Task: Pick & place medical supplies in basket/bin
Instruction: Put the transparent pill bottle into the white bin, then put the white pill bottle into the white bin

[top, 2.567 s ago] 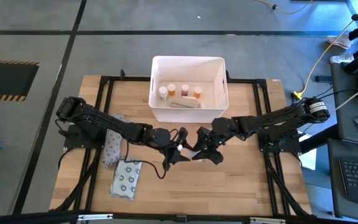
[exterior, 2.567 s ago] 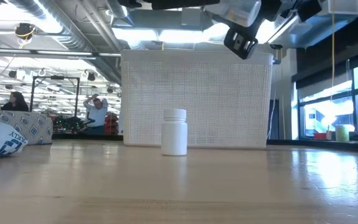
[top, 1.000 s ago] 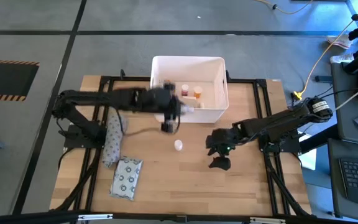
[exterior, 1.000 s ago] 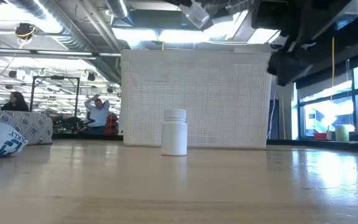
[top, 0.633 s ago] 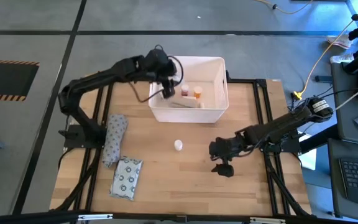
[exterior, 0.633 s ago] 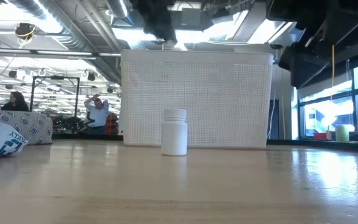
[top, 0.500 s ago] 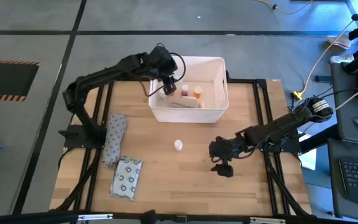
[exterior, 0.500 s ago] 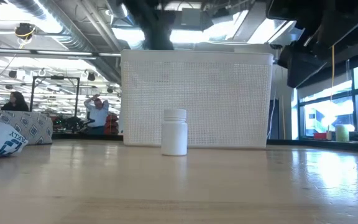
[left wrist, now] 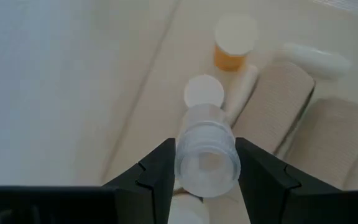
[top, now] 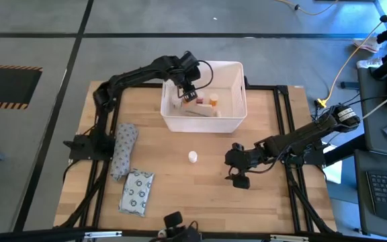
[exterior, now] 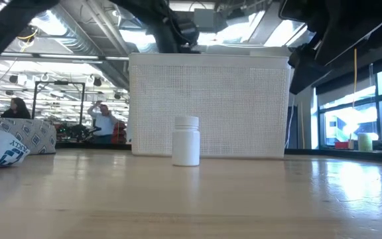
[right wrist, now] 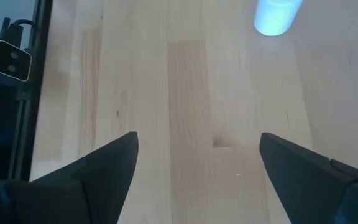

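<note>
Left claw (left wrist: 205, 163) grips a clear vial (left wrist: 206, 157) directly above the tub (top: 204, 122) floor, so you drop straight down; your right claw (top: 240, 176) hangs open over the bench (top: 180, 195).

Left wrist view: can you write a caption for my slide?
The left gripper holds a small clear bottle over the white bin, above a white-capped orange bottle and beige rolls.

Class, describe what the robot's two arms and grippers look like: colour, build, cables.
Both arms are black and slim-jointed. The left gripper has two dark, wedge-shaped fingers; the right gripper has the same. A thin black cable loops beside the left wrist.
</note>
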`<state>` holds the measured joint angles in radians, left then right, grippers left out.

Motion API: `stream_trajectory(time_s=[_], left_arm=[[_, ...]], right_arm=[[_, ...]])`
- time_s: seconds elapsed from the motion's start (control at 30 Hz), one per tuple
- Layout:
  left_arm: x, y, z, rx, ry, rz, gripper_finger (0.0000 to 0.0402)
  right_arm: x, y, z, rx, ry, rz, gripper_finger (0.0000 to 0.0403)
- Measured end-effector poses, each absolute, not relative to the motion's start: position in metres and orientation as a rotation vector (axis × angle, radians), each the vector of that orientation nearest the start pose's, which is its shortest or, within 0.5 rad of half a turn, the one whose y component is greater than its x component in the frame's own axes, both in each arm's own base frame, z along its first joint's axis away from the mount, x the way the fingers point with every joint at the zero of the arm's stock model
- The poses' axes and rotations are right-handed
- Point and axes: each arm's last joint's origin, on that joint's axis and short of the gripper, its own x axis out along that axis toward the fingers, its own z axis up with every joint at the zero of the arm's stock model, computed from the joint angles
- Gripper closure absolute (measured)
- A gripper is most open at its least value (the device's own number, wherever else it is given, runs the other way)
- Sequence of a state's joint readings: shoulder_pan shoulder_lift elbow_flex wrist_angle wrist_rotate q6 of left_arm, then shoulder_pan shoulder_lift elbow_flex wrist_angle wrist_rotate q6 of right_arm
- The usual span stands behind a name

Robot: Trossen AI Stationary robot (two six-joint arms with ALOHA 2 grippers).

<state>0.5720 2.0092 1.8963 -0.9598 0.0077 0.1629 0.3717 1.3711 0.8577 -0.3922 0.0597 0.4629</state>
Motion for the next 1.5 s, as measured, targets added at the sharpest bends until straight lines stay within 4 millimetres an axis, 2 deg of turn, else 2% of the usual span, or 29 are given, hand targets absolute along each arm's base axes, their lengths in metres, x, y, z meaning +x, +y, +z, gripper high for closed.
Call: stream_trajectory(time_s=[0.23, 0.4, 0.7, 1.0, 1.4, 1.5], left_arm=[[0.372, 0.241, 0.262, -0.164, 1.221, 0.426, 0.0258], [0.377, 0.244, 0.244, -0.174, 1.263, 0.408, 0.0255], [0.384, 0.247, 0.222, -0.192, 1.304, 0.391, 0.0255], [0.385, 0.247, 0.222, -0.204, 1.294, 0.404, 0.0249], [0.385, 0.247, 0.222, -0.193, 1.298, 0.397, 0.0203], [0.383, 0.246, 0.227, -0.173, 1.292, 0.388, 0.0198]], right_arm=[[0.252, 0.096, 0.218, 0.233, 0.933, 0.078, 0.0066], [0.252, 0.096, 0.217, 0.232, 0.931, 0.08, 0.0066], [0.244, 0.093, 0.197, 0.233, 0.962, 0.064, 0.0066], [0.243, 0.093, 0.193, 0.252, 0.965, 0.054, 0.0066], [0.243, 0.093, 0.193, 0.253, 0.966, 0.054, 0.0066], [0.243, 0.093, 0.193, 0.253, 0.967, 0.054, 0.0066]])
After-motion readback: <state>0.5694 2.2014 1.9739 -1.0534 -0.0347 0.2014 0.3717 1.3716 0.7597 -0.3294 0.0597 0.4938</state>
